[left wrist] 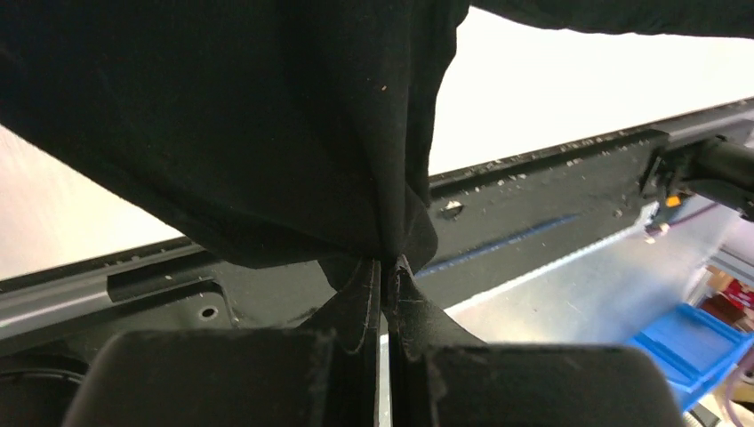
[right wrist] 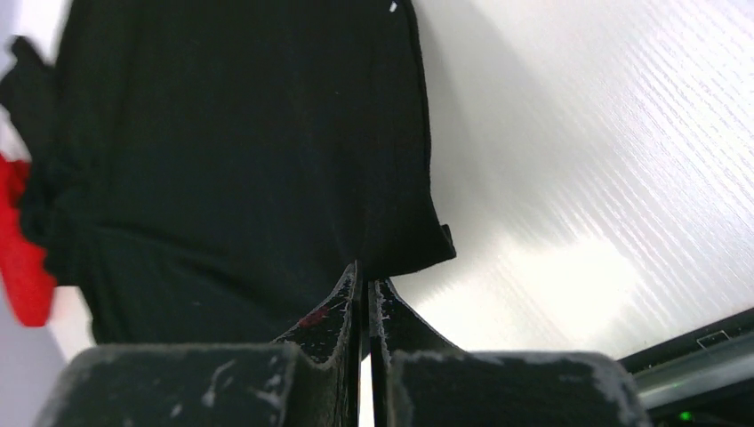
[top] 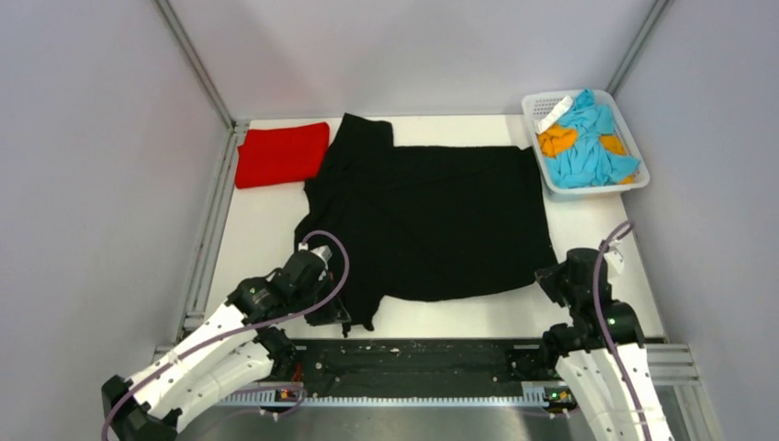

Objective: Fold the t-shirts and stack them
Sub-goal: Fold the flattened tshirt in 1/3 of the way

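two t-shirts on the worktop (top: 262, 234): one black t-shirt (top: 432, 220), one red t-shirt (top: 281, 153). one white basket (top: 592, 190), blue cloths (top: 588, 154) and orange cloths (top: 558, 140) inside, can't count those. my two hands: one left hand (left wrist: 384, 264), one right hand (right wrist: 364, 271).

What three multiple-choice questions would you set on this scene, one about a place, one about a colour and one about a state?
1. Where on the table does the red t-shirt lie?
A. near right corner
B. far left corner
C. the middle

2. What colours are the cloths in the white basket?
A. blue and orange
B. green and yellow
C. pink and grey

3. How is the left gripper?
A. open above bare table
B. shut on the black t-shirt
C. shut on the red t-shirt

Answers:
1 B, it lies folded against the far left corner in the top view.
2 A, blue cloth with orange patches fills the basket.
3 B, the left wrist view shows it pinched shut on a bunch of black cloth.
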Controlling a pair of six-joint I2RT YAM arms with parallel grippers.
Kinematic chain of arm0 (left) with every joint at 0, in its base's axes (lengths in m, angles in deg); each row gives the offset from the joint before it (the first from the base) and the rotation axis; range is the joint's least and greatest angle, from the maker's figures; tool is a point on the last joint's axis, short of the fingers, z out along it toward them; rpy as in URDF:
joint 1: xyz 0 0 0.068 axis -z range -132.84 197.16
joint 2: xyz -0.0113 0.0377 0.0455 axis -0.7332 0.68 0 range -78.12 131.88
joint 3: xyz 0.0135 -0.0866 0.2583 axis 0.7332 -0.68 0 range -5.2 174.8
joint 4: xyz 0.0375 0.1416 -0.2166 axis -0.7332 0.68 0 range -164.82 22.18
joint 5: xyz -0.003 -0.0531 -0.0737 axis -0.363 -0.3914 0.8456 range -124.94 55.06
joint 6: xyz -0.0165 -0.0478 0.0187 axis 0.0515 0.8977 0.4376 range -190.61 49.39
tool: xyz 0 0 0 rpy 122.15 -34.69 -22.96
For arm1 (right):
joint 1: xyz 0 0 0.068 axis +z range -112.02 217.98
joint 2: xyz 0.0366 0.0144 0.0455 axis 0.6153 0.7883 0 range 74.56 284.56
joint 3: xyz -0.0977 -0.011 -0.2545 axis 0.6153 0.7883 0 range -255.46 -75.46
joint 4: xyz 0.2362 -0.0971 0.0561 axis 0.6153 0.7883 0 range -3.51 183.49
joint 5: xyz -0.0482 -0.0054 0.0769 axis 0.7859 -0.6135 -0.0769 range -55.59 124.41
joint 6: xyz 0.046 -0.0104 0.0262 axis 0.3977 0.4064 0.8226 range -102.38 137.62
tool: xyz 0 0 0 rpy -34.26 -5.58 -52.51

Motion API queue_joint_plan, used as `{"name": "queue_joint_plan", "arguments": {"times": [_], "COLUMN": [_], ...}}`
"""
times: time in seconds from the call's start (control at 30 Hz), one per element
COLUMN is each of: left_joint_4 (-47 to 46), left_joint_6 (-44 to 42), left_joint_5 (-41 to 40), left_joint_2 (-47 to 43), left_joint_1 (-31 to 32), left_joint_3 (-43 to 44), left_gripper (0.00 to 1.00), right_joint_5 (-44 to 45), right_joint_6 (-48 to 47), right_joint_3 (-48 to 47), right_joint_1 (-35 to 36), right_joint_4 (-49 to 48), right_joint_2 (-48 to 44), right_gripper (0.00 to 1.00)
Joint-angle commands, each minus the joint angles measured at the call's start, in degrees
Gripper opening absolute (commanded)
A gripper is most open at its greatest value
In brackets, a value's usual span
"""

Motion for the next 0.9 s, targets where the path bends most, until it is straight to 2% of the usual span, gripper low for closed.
{"name": "queue_joint_plan", "arguments": {"times": [0.0,0.23,0.33,0.43,0.63,0.87], "left_joint_4": [3.63,6.92,4.04,-1.35,-9.80,-11.60], "left_joint_6": [3.79,3.91,3.14,1.57,0.71,-2.50], "left_joint_5": [3.03,3.72,3.16,2.54,-7.18,-21.08], "left_joint_2": [-5.34,-11.03,-10.47,-6.23,2.97,8.39], "left_joint_1": [0.30,0.30,0.30,0.30,0.22,-0.47], "left_joint_3": [-0.97,1.09,0.73,1.34,5.81,13.68], "left_gripper": [0.00,0.00,0.00,0.00,0.00,0.00], "right_joint_5": [0.61,-1.93,-1.49,-1.01,-1.80,-1.37], "right_joint_6": [-1.04,-3.21,-3.42,-4.31,-7.49,-9.19], "right_joint_3": [-7.42,-10.01,-9.37,-8.72,-6.37,-7.65], "right_joint_1": [-0.39,-0.39,-0.40,-0.43,-0.46,-0.44], "right_joint_4": [10.54,14.02,13.07,11.64,6.61,0.13], "right_joint_2": [-4.93,-5.80,-5.67,-4.48,2.93,11.77], "right_gripper": [0.00,0.00,0.00,0.00,0.00,0.00]}}
